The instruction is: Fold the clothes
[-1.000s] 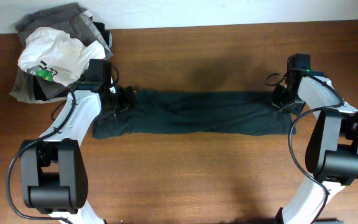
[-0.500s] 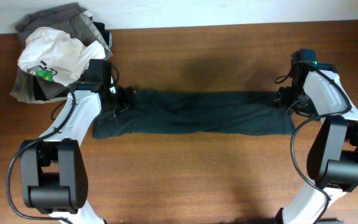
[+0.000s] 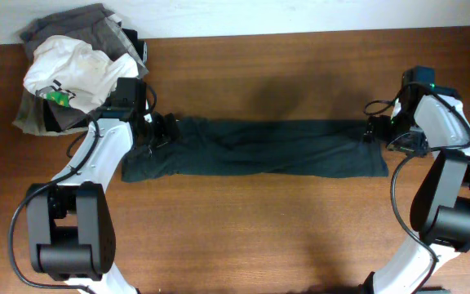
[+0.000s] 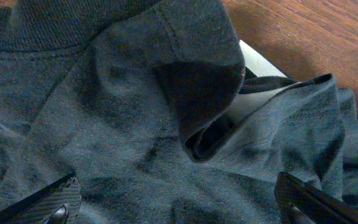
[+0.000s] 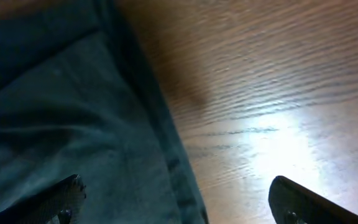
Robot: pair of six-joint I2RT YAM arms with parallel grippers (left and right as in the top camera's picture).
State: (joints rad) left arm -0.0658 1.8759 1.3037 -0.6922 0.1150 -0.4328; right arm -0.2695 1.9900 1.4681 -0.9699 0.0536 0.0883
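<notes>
The left arm bends up from 7 o'clock and hangs the left gripper [image 3: 163, 131] over the 9 o'clock end of the T-shirt [image 3: 268, 147]. Its jaws are spread wide above rumpled cloth (a hemmed fold curls up there in the wrist view). The right arm arcs from 5 o'clock to the shirt's 3 o'clock end, with the right gripper [image 3: 374, 131] likewise agape and clasping nothing. The shirt, very dark teal, lies as a long creased band across the middle of the table [image 3: 300, 237].

Even light overhd; glare on table [image 5: 278, 146]; right wrist pic blurry.
</notes>
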